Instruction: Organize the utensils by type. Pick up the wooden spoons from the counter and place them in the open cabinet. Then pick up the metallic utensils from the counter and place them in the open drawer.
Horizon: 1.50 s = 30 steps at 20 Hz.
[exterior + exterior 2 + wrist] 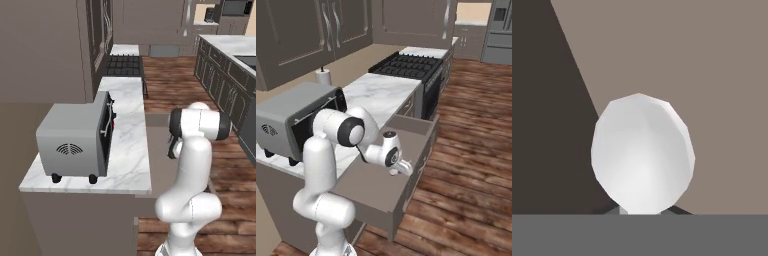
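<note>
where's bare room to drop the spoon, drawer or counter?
The wide grey-brown open drawer has bare floor near its front wall, and at its back end toward the black stove. White marble counter is bare between the grey boxy toaster oven and the stove. Crowded mid-drawer, where the gripper, shut on the silver spoon, hangs.

The white arm (323, 170) rises from its base, bends at a dark-ringed elbow joint (351, 132), and reaches forward and down through a short forearm to the wrist (388, 152). The pincer (403, 169) hangs at the wrist's end, pointing downward and slightly away from the base. Its jaws appear closed together, though they are small and hard to make out in the right base view.
</note>
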{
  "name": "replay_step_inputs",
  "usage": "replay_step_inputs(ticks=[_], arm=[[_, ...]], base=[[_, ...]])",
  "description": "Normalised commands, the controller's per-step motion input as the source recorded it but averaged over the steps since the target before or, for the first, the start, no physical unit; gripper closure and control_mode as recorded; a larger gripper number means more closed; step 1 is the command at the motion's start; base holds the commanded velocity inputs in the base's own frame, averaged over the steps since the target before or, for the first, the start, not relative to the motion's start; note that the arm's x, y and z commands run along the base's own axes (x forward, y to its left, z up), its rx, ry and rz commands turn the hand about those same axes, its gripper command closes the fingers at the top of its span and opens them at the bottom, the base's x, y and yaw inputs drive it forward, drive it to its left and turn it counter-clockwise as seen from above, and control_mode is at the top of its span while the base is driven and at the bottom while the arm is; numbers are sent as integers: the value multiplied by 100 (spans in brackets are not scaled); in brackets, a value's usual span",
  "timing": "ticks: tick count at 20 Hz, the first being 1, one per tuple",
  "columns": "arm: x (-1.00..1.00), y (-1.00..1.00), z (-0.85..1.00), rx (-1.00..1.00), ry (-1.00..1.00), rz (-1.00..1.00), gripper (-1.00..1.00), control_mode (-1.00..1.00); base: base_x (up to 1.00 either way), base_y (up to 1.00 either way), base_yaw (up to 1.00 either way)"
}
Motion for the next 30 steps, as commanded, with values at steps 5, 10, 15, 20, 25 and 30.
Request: replay_step_inputs(ticks=[5,10,15,20,25,30], arm=[[-1,-51,-68,0,3,0,100,-100],[4,14,-14,1,0,0,100,-100],[1,61,4,0,-14,0,100,-100],[22,69,-19,0,-5,0,100,-100],[49,34,-47,0,6,0,100,-100],[52,11,-40,0,15,0,100,-100]], base=[[0,0,0],[0,0,0],[0,0,0],[0,0,0],[0,0,0],[0,0,0]])
